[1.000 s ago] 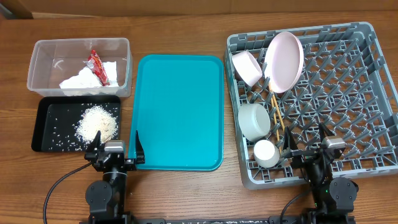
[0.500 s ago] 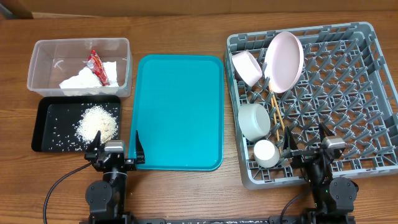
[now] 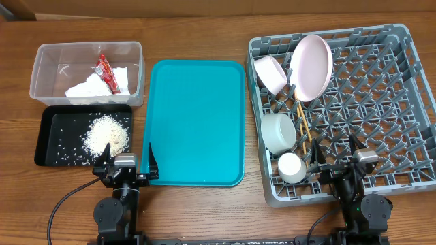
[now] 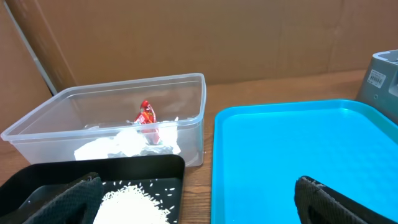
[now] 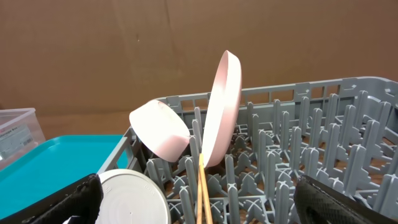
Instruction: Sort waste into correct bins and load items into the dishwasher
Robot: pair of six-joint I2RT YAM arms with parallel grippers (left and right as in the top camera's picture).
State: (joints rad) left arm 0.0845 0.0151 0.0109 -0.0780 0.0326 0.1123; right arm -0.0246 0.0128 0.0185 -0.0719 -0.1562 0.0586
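The left gripper (image 3: 127, 158) and the right gripper (image 3: 335, 158) hung at the table's near edge, jaws spread wide with nothing between them. Toward the far left corner the wrapper (image 3: 107, 73) and napkin (image 3: 88, 87) lay in the clear tub (image 3: 88, 46). The rice (image 3: 106, 133) lay in the black tray (image 3: 51, 146) just nearer, while the plate (image 3: 312, 67), a tilted bowl (image 3: 271, 73), a second bowl (image 3: 278, 131), the cup (image 3: 291, 167) and the chopsticks (image 3: 302, 122) sat in the rack (image 3: 402, 109) by the right edge. Sorting and loading looked finished, so the next move probably called for no grasp, only a check of the teal tray (image 3: 197, 122).

Bright, even light falls from above, and shadows are short and soft. A pale sheen lies on the teal tray (image 4: 298, 143), with small glints on the clear tub (image 3: 42, 78). The lower corners of both wrist views are dark.
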